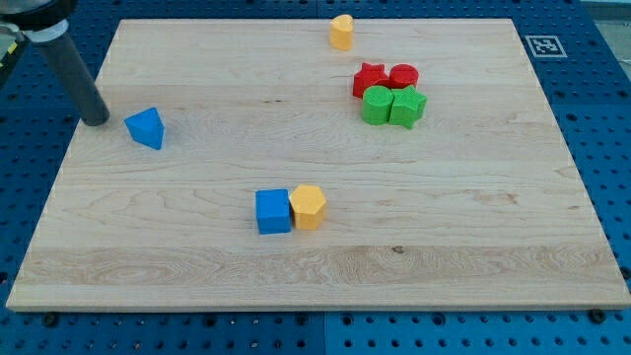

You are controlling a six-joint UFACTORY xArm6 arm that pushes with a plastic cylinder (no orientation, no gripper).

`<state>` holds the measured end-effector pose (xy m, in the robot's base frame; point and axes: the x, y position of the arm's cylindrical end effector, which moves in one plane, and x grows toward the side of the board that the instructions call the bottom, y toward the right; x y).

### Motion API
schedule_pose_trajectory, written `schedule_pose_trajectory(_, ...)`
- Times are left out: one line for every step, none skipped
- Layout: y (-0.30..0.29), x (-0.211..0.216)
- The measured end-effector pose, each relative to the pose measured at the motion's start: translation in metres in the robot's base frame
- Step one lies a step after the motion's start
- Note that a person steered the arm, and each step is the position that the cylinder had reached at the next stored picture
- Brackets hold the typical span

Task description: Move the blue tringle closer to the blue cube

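the arm's dark rod comes down from the view's top left corner, and the arm's tip (96, 120) rests near the left edge of the wooden board (197, 286). the tool is a plain rod with no jaws, so it neither spreads nor pinches anything. the tip sits just to the left of the blue triangle (146, 128), close beside it with a thin gap showing; whether they touch cannot be told for sure.

further right and lower down, near the middle of the board, the blue cube (273, 211) stands well apart from the blue triangle. an orange block (308, 206), with a many-sided top, touches the cube's right side.

at the board's top edge, right of centre, sits a small yellow block (341, 32). lower and to the right is a tight cluster of four: a red star-like block (369, 79), a red round block (403, 76), a green round block (376, 105) and a green ridged block (407, 106), all pressed together.
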<state>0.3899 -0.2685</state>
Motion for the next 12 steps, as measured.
schedule_pose_trajectory(0.043,0.002)
schedule_pose_trajectory(0.056,0.015)
schedule_pose_trajectory(0.036,0.021)
schedule_pose_trajectory(0.039,0.025)
schedule_pose_trajectory(0.073,0.041)
schedule_pose_trajectory(0.086,0.041)
schedule_pose_trajectory(0.086,0.041)
schedule_pose_trajectory(0.086,0.042)
schedule_pose_trajectory(0.081,0.048)
schedule_pose_trajectory(0.084,0.048)
schedule_pose_trajectory(0.108,0.053)
schedule_pose_trajectory(0.117,0.053)
